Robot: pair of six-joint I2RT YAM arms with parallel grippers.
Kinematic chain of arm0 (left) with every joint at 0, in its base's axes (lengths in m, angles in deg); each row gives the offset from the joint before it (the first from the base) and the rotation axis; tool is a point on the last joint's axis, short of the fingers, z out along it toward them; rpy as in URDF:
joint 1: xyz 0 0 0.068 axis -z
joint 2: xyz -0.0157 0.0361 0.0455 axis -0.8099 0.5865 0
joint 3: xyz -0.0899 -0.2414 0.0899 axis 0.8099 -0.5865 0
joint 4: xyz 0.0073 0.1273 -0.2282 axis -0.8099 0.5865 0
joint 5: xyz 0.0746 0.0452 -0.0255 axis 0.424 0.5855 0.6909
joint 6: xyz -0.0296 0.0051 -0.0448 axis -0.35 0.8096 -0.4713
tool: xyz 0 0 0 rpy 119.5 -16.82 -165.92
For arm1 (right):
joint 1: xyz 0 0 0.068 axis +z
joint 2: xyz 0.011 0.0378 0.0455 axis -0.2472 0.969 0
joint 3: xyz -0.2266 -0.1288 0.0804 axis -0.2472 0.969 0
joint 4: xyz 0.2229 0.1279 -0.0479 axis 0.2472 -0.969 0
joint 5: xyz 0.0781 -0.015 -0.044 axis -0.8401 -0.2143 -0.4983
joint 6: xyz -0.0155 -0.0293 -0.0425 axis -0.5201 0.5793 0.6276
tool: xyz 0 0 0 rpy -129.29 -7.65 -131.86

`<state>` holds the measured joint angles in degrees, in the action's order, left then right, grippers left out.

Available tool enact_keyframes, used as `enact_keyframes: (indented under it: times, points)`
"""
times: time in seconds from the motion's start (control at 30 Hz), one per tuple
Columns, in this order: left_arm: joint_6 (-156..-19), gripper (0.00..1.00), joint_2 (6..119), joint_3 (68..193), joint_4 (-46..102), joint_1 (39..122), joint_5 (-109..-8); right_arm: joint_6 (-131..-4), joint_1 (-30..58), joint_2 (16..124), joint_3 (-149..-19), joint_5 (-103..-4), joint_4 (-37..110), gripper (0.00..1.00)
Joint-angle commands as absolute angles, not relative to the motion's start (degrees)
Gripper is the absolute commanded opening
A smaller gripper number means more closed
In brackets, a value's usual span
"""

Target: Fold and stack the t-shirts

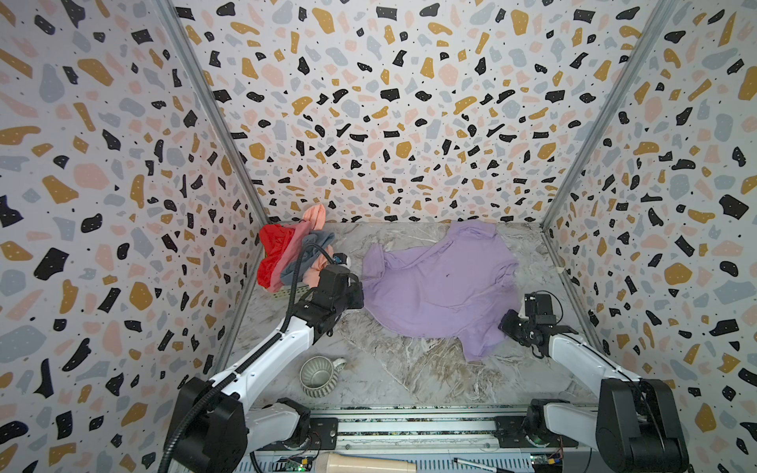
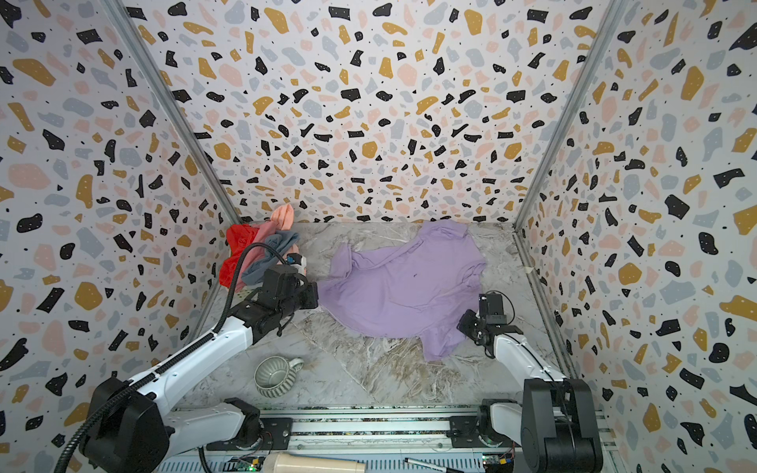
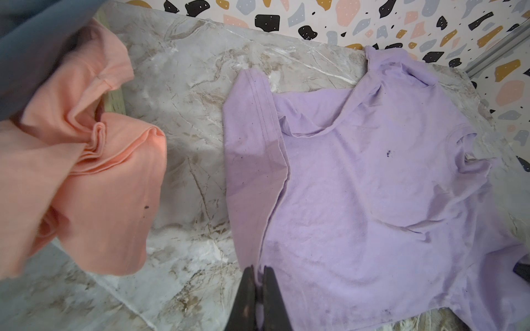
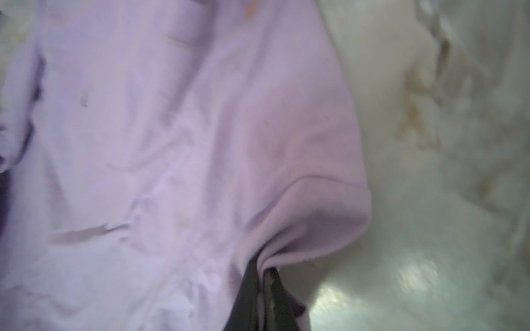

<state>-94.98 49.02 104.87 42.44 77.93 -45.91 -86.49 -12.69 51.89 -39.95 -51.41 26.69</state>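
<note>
A lilac t-shirt [image 1: 438, 282] [image 2: 401, 286] lies spread and wrinkled on the marble table. My left gripper [image 3: 259, 269] is shut on the edge of the lilac t-shirt [image 3: 358, 186] at its left side; in a top view the left gripper [image 1: 360, 291] meets the cloth there. My right gripper [image 4: 262, 269] is shut on a bunched edge of the lilac t-shirt [image 4: 143, 129] at its near right corner, where the right gripper [image 1: 504, 325] shows in a top view. Red [image 1: 274, 254], dusty pink [image 1: 297, 245], grey-blue [image 1: 317, 241] and peach [image 1: 315, 217] t-shirts are heaped at the back left.
The heap sits in a pale perforated basket [image 1: 293, 291] against the left wall. A ribbed grey-green mug [image 1: 319, 374] stands near the front left, under the left arm. Patterned walls close in three sides. A rail [image 1: 409, 426] runs along the front edge.
</note>
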Motion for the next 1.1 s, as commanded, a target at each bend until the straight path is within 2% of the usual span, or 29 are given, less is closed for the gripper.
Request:
enact_keyframes:
  times: [0.0,0.03,0.07,0.1,0.13,0.23,0.33,0.47,0.57,0.67,0.73,0.87,1.07]
  points:
    - [-95.8,0.00,47.4,105.2,39.7,77.8,-47.3,-83.2,-12.6,57.5,-54.5,-49.3,27.6,0.05]
    - [-95.7,0.00,47.5,105.4,39.6,77.7,-47.3,-81.9,-12.6,60.7,-57.9,-49.3,27.5,0.08]
    - [-95.6,0.00,47.7,105.5,39.2,77.7,-47.3,-80.8,-12.5,64.9,-62.3,-49.5,27.0,0.18]
    - [-95.6,0.00,47.9,105.6,38.7,77.7,-47.1,-79.8,-12.5,69.6,-66.6,-50.4,26.4,0.38]
    - [-95.6,0.00,48.2,105.9,38.4,77.7,-46.9,-78.6,-12.6,73.5,-70.6,-52.1,25.6,0.54]
    - [-95.6,0.00,49.3,106.7,37.7,77.7,-46.6,-75.7,-12.5,81.2,-80.5,-58.3,24.9,0.63]
    - [-95.9,0.00,50.1,107.0,37.0,77.7,-46.5,-75.3,-12.9,80.1,-81.8,-58.6,27.5,0.66]
    - [-95.6,0.00,51.1,106.8,36.8,77.6,-46.1,-75.9,-14.7,75.5,-76.8,-57.0,29.0,0.65]
    - [-95.0,0.00,52.2,107.2,37.2,77.6,-46.4,-76.8,-16.7,74.3,-72.4,-57.7,30.9,0.58]
    - [-94.6,0.00,52.8,107.7,37.5,77.7,-46.7,-76.6,-17.0,75.9,-71.8,-58.3,30.7,0.40]
    - [-94.6,0.00,52.7,107.7,37.4,77.6,-46.7,-76.3,-16.4,77.5,-71.8,-57.9,30.9,0.36]
    - [-95.0,0.00,52.7,107.8,37.2,77.6,-46.6,-76.8,-15.3,81.3,-71.8,-59.9,32.3,0.40]
    - [-94.9,0.00,52.8,108.0,37.7,77.7,-46.8,-78.4,-13.0,86.9,-73.0,-60.9,34.0,0.40]
